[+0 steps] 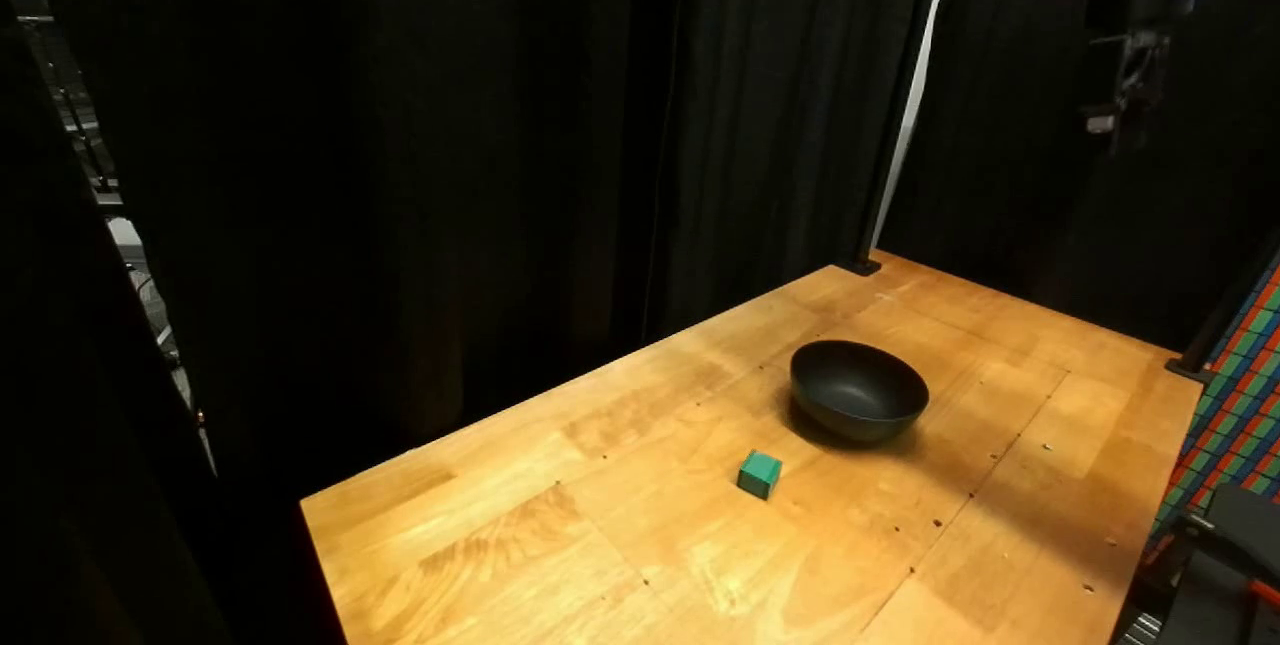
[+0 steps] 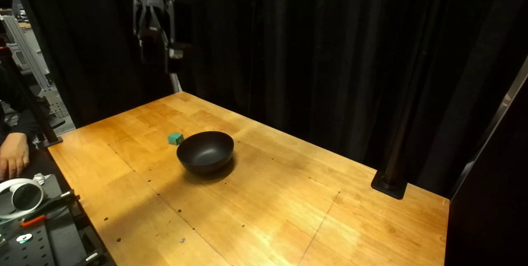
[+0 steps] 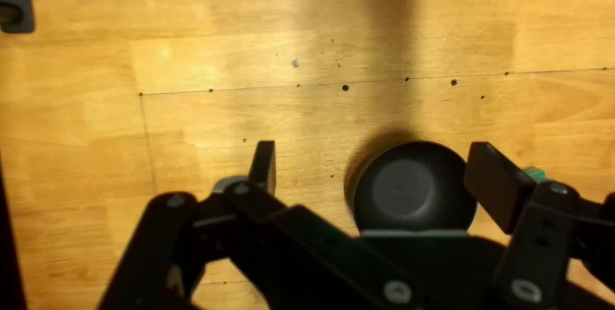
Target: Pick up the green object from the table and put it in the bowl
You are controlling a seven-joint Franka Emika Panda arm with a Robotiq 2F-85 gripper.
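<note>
A robot gripper (image 3: 374, 169), spread wide, hangs above the wooden table (image 1: 620, 525), where a green cube (image 1: 759, 474) and a black bowl (image 1: 860, 395) rest near each other below it.

A green cube (image 1: 759, 475) lies near the upright black bowl (image 1: 859, 392) on the wooden table (image 1: 520, 555).
</note>
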